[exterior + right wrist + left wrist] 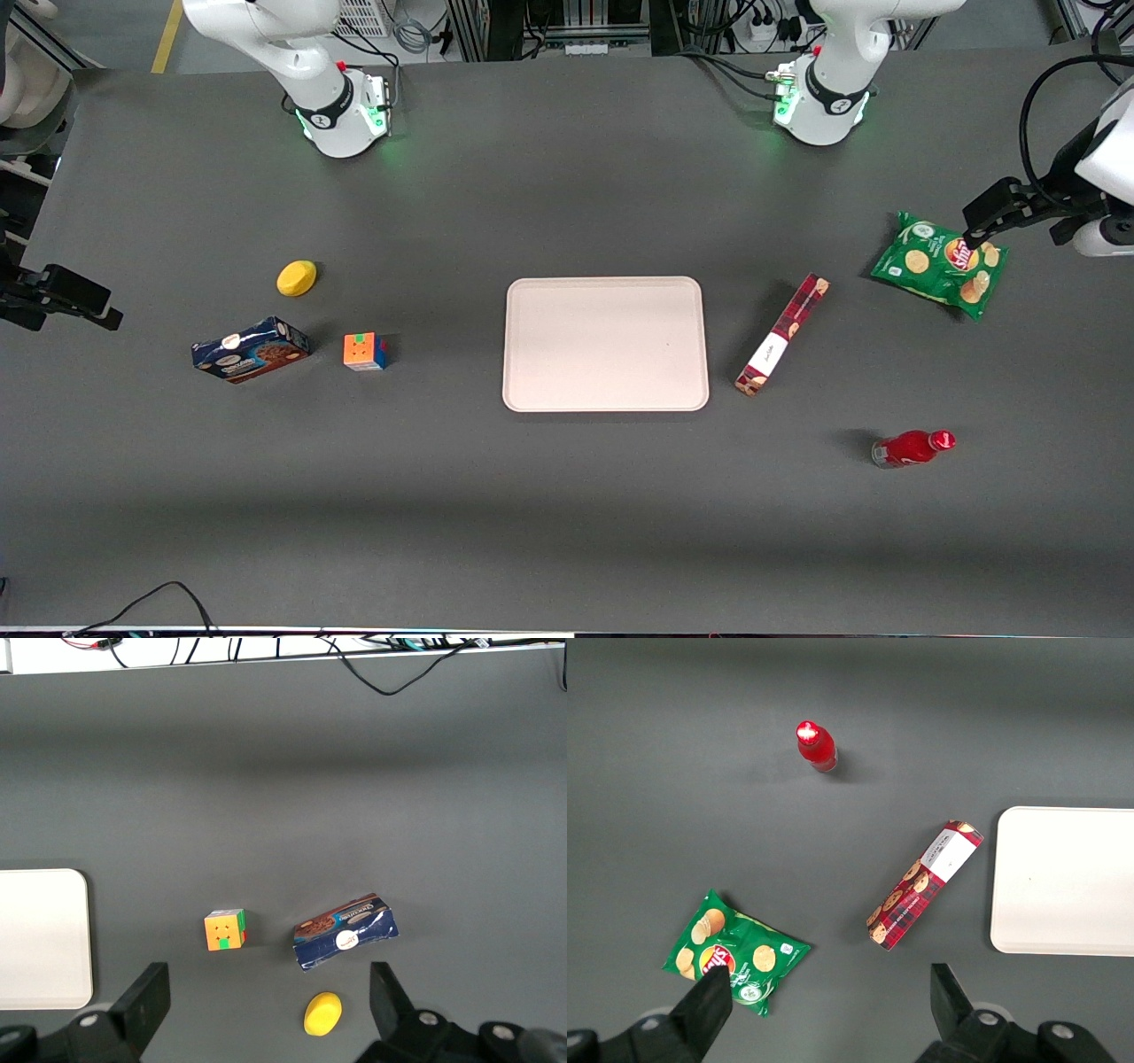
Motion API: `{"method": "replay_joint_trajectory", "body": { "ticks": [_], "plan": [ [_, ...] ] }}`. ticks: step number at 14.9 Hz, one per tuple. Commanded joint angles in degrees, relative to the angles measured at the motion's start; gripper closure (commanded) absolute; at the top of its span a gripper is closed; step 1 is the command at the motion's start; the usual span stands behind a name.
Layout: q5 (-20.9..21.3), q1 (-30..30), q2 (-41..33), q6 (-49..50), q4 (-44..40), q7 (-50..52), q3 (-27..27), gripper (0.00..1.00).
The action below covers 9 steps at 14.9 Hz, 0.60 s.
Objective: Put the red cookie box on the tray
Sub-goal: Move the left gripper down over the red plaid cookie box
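The red cookie box [783, 334] lies flat on the dark table beside the tray [606, 344], at an angle to the tray's short edge and not touching it. The tray is pale beige with nothing on it. My left gripper [977, 232] hangs open and holds nothing, raised above the green chips bag [939, 263], farther from the front camera than the box and toward the working arm's end. In the left wrist view the box [925, 886] and the tray [1067, 881] lie ahead of the open gripper [828, 992]; one finger overlaps the chips bag [735, 952].
A red bottle [912, 447] stands upright nearer the front camera than the box. Toward the parked arm's end are a dark-blue cookie box [251, 349], a colour cube [365, 351] and a yellow object [297, 277].
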<state>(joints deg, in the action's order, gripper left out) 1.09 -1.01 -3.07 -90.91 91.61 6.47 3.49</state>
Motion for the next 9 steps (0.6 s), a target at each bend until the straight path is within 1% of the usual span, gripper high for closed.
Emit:
{"method": "replay_joint_trajectory", "body": {
  "ticks": [1,5,7,9],
  "plan": [
    [-0.48,0.4,0.25,0.38,-1.09,-1.03,0.11,0.0],
    [-0.48,0.31,1.13,0.03,-1.09,-1.63,0.2,0.0],
    [0.4,-0.31,1.48,0.82,-0.56,-6.01,0.64,0.0],
    [0.32,-0.39,3.76,1.35,0.14,-11.71,0.73,0.0]
  ]
}}
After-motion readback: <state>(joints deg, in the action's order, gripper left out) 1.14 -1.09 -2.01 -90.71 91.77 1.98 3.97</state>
